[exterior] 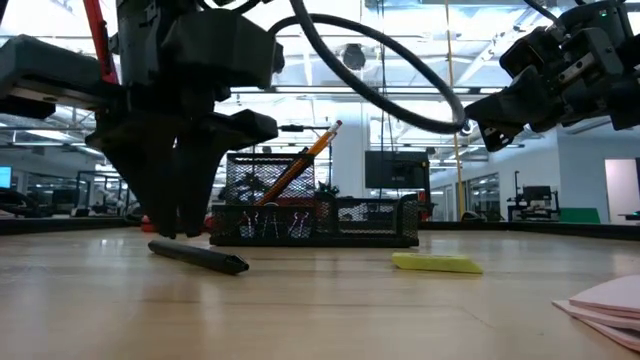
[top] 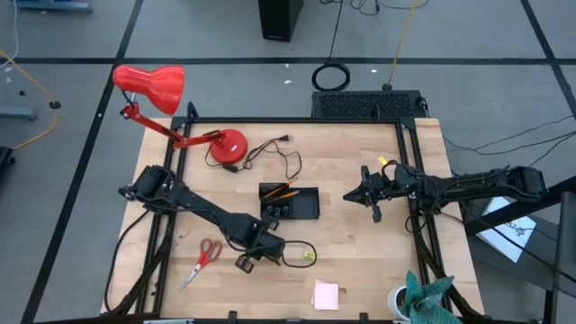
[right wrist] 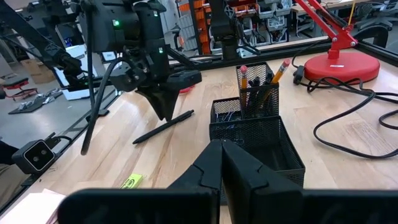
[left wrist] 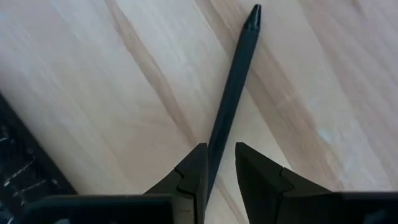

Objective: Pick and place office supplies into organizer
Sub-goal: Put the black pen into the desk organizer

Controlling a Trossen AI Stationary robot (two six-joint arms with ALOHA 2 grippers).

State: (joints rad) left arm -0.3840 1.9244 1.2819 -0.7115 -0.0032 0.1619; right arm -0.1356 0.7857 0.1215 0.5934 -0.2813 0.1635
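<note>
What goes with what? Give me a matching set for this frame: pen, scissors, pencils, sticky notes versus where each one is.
Things:
1. pen
2. scissors
3. pencils
4. sticky notes

Places:
A. standing in the organizer
B. flat on the table near its front edge, right of the left arm
C. lying between the fingers of the left hand
D. on the table beside the left arm, on its outer side

Pairs: 1-C, 2-D, 3-A, 4-B
</note>
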